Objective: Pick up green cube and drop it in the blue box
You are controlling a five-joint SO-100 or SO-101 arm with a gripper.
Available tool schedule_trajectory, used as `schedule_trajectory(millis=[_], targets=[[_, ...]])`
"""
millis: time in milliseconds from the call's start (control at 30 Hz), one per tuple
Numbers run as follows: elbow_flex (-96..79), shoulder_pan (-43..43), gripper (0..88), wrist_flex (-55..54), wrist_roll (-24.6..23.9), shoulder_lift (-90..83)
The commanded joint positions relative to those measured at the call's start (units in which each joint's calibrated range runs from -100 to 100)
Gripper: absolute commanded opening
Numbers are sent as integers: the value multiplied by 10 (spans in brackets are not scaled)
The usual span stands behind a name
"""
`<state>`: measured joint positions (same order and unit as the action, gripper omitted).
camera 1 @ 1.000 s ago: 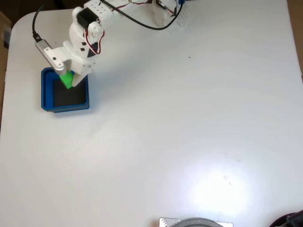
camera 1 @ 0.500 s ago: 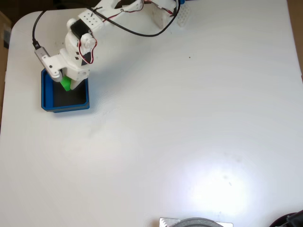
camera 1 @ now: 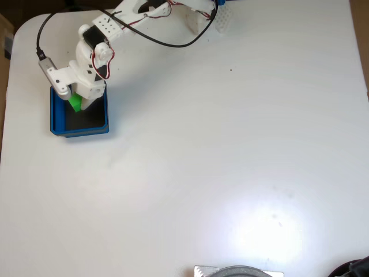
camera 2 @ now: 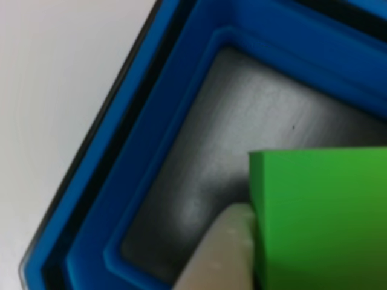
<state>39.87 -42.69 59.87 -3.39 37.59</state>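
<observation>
Tool (camera 1: 74, 103) clamped on the green cube (camera 1: 75, 104) — poised over the blue box (camera 1: 79, 128) at the tabletop's (camera 1: 230, 144) left side; cream fingertip (camera 2: 221, 254) pressed against the cube's face.

Bright, even light washes the white tabletop (camera 1: 230, 144) in the fixed view, with a soft glare patch blooming near the lower right and only faint shadows beside the arm at far left. The close other view is soft and out of focus: the blue box (camera 2: 151, 139) walls blur, and a pale sheen streaks its dark floor beside the green cube (camera 2: 320, 217).
</observation>
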Motion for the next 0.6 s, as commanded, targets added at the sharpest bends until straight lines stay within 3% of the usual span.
schedule_trajectory(millis=[0, 300, 567], targets=[[58, -7, 13, -14, -1, -10], [54, -17, 16, -14, -2, -15], [52, -16, 100, -14, -2, -11]])
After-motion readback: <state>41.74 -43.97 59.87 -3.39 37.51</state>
